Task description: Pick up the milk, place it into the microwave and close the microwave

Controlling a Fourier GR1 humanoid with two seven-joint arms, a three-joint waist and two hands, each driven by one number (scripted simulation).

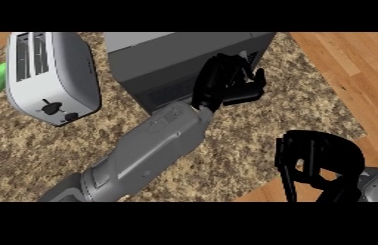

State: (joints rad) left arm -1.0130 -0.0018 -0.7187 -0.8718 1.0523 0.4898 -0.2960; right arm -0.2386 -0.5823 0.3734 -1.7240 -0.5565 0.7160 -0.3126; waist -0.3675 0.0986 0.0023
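Note:
The dark grey microwave (184,59) stands at the top middle of the counter, its front face turned toward me and looking shut. My left forearm reaches up from the lower left, and my left hand (221,81) lies against the microwave's front right corner with relaxed fingers, holding nothing. Low at the right edge rests my right hand (317,161), open and empty. No milk shows anywhere in the head view; the inside of the microwave is hidden.
A white toaster (52,76) lies to the left of the microwave, with a sliver of something green (2,71) at the left edge behind it. The speckled counter (244,139) ends at the right, where wooden floor (343,64) shows.

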